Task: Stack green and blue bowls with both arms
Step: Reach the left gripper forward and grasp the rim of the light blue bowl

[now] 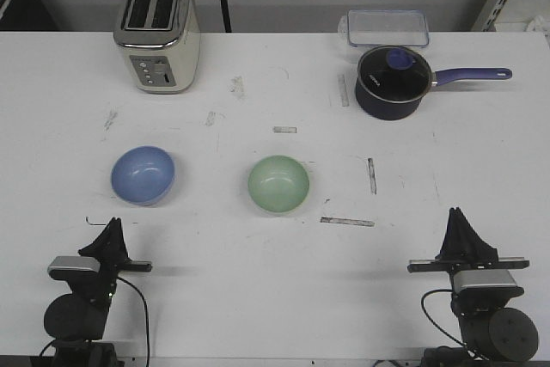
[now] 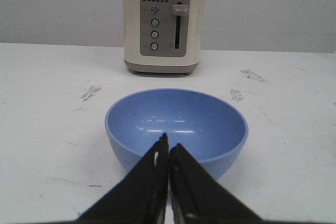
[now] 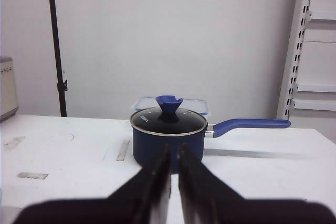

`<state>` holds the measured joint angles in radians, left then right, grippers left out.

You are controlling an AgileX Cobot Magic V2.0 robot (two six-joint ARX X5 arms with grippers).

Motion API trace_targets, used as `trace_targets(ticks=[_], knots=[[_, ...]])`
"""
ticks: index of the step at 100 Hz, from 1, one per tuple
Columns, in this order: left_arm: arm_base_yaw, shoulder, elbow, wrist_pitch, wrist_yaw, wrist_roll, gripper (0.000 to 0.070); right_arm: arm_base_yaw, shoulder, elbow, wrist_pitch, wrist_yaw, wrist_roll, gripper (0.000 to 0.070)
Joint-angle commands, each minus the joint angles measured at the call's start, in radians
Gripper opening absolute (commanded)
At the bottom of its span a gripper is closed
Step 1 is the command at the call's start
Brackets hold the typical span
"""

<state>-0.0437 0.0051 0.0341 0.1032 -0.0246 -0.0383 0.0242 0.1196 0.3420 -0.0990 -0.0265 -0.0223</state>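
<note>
The light blue bowl sits upright on the white table at the left. The pale green bowl sits upright near the middle, apart from the blue one. My left gripper is above the table at the near left edge, just short of the blue bowl, shut and empty. In the left wrist view the blue bowl is right in front of the shut tips. My right gripper rests at the near right edge, shut and empty, well to the right of the green bowl. The right wrist view shows its tips but neither bowl.
A cream toaster stands at the back left, also in the left wrist view. A dark navy saucepan with a lid and long handle stands at the back right, also in the right wrist view. A clear plastic container lies behind it.
</note>
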Motion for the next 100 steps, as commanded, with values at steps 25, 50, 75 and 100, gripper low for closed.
trace_targets(ticks=[25, 50, 75, 100], knots=[[0.0, 0.0, -0.018, 0.093, -0.01, 0.0, 0.0001, -0.002, -0.002, 0.006, 0.01, 0.001, -0.001, 0.0015], [0.0, 0.027, 0.107, 0.111, -0.01, -0.006, 0.0001, -0.002, -0.002, 0.006, 0.009, 0.0, -0.001, 0.0015], [0.0, 0.204, 0.322, 0.075, -0.01, 0.0, 0.0001, -0.002, -0.002, 0.006, 0.009, 0.0, -0.001, 0.0015], [0.0, 0.494, 0.53, 0.074, -0.01, 0.001, 0.0001, -0.002, -0.002, 0.006, 0.009, 0.0, -0.001, 0.0015]])
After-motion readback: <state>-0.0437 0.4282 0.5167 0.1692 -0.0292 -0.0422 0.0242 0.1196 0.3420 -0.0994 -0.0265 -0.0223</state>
